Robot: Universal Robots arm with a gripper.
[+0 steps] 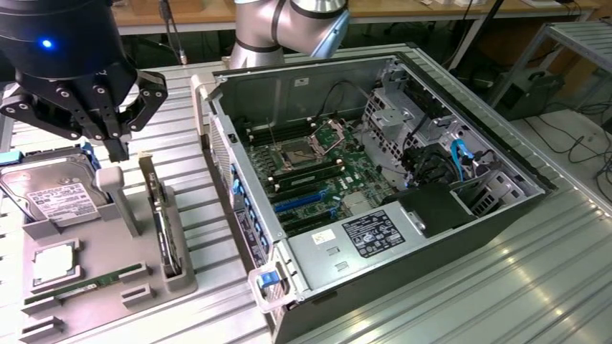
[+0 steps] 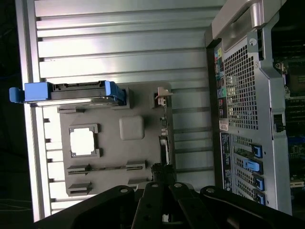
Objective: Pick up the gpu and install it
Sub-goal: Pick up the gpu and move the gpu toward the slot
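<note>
Gripper [image 1: 117,149] first: its fingers are pinched together into one tip, with nothing between them. It hangs just above the grey tray [image 1: 110,247], over the far end, near the upright grey post [image 1: 115,193].

In the exterior view, the gpu [image 1: 163,226] is at about four o'clock from that tip. It stands on its long edge in a slot along the tray's side nearest the computer case [image 1: 277,93]. Its metal bracket end is the part closest to the fingers, close by but apart from them.

By my reading the task has barely begun. The card is neither gripped nor lifted, and it sits fully in its holder. The blue expansion slots [image 1: 301,202] on the motherboard [image 1: 316,161] look unoccupied, so both the pick-up and the install are left to do.

Counted, moving outward — one gripper and one gpu. From the gripper, one hard drive [image 1: 53,193] sits at seven o'clock, with one square processor chip [image 1: 54,261] and one RAM stick [image 1: 91,284] at about six o'clock, lower down the tray. One tray carries all four. One open case lies on its side at three o'clock on the ribbed metal table [image 1: 535,287], with one motherboard inside it. I cannot count the memory sticks seated on the board with any confidence.
</note>
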